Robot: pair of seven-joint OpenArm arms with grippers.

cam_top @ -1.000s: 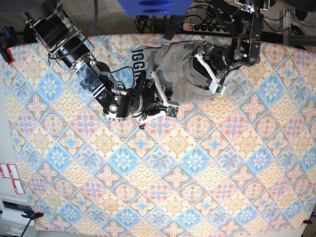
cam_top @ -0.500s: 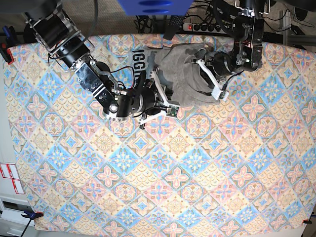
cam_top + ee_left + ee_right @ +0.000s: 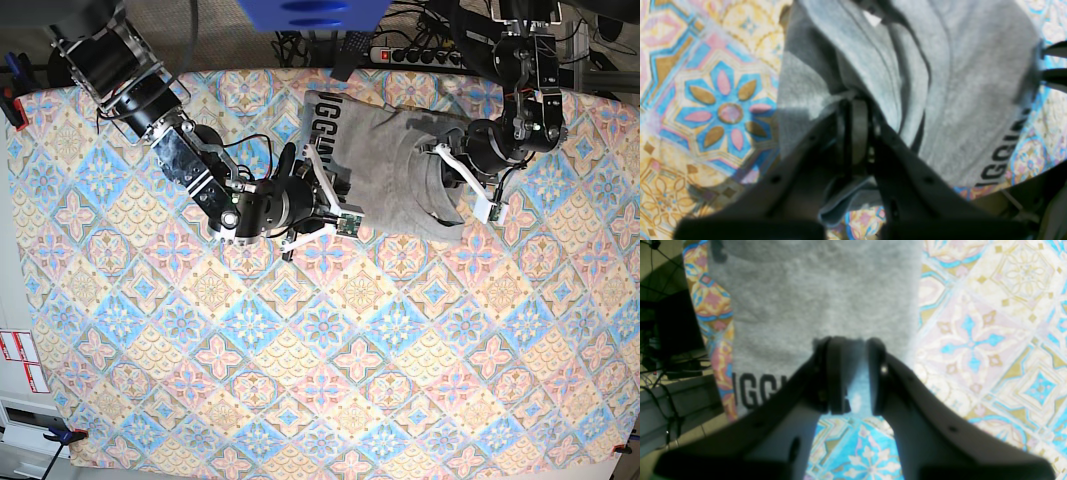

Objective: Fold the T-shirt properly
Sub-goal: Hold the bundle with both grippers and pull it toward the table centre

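Note:
The grey T-shirt (image 3: 385, 165) lies rumpled at the far middle of the table, with its black lettering (image 3: 322, 122) at its far-left edge. My left gripper (image 3: 448, 190) is at the shirt's right side. In the left wrist view it (image 3: 855, 100) is shut on a raised fold of the shirt (image 3: 973, 83). My right gripper (image 3: 340, 200) is at the shirt's near-left edge. In the right wrist view it (image 3: 850, 340) is partly open over the hem of the shirt (image 3: 823, 290), with a narrow gap showing between the tips.
The diamond-patterned tablecloth (image 3: 330, 350) covers the whole table. A power strip and cables (image 3: 410, 55) lie beyond the far edge. A blue object (image 3: 300, 12) hangs at the top. The table's far edge and floor show in the right wrist view (image 3: 673, 373).
My left gripper has moved right and toward the front, dragging the shirt with it. The shirt has spread out and the lettering has shifted right. The right arm has stayed put.

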